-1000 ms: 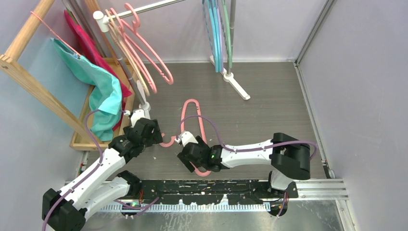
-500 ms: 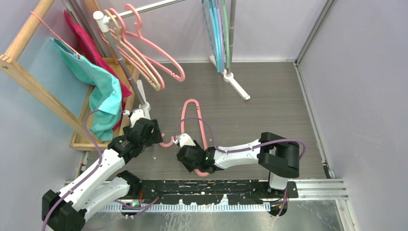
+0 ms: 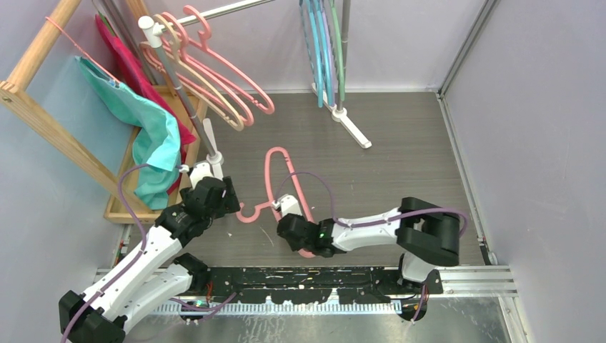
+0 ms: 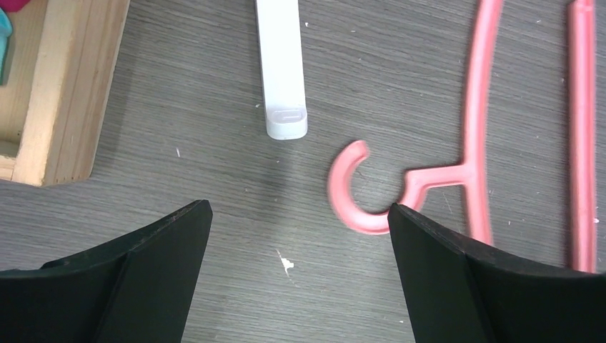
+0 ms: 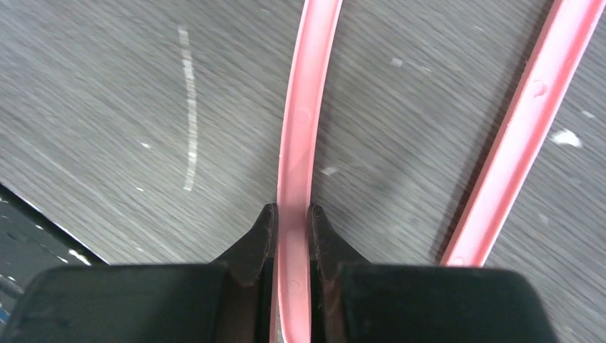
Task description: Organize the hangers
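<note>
A pink hanger (image 3: 270, 166) is lying flat on the grey table (image 3: 400, 143) in the middle of the overhead view, its hook pointing toward the lower left and its loop reaching toward the upper centre. The right gripper (image 5: 291, 218) is clamping one thin bar of this hanger between its two black fingertips, which are pressing against either side of the plastic low in the wrist view, while the hanger's other bar is running diagonally just to the right, untouched. The left gripper (image 4: 296, 214) is hovering over the table with its jaws standing wide apart and nothing between them; the hanger's hook is curling just beside the inner edge of its finger on the right of that view, and the white foot (image 4: 282, 64) of a stand is lying above the gap. In the upper left of the overhead view, pink and beige hangers (image 3: 221, 86) are hanging from a rail (image 3: 229, 10), next to a teal cloth (image 3: 154, 143) and a red cloth (image 3: 125, 61) draped on a wooden rack (image 3: 43, 121). At the top centre, blue, green and lavender hangers (image 3: 323, 43) are hanging close together.
</note>
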`<action>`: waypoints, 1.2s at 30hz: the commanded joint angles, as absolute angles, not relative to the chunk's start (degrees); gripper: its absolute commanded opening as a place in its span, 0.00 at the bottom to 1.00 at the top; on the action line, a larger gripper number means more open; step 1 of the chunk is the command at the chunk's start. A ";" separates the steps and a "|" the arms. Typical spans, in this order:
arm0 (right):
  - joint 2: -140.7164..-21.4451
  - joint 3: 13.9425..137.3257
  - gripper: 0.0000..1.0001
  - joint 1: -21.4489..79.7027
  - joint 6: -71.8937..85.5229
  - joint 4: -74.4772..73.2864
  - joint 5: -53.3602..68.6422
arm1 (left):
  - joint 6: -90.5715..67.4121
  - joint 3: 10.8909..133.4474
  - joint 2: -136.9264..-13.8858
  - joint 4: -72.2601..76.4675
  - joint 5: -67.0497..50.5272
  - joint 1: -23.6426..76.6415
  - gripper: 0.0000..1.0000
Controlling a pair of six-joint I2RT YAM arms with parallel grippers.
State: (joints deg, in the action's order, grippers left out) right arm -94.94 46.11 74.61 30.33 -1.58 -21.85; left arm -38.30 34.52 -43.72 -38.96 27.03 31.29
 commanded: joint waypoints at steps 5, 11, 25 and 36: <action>-71.58 40.65 0.01 65.20 30.99 -2.73 -9.92 | -38.32 35.51 -42.64 -39.54 29.22 31.38 0.98; -59.81 45.69 0.01 59.01 30.39 -7.44 3.80 | -38.00 36.21 -43.84 -38.79 29.00 31.40 0.98; -50.38 54.20 0.01 55.87 30.01 -19.74 5.54 | -37.09 36.87 -45.77 -38.50 29.78 31.36 0.98; -47.40 60.80 0.01 55.34 30.33 -20.68 1.50 | -36.52 39.17 -47.51 -38.43 29.26 31.40 0.98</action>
State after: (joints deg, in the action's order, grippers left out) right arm -49.43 55.46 55.75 30.22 -23.68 3.88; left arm -37.63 35.94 -47.79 -39.68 28.18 31.29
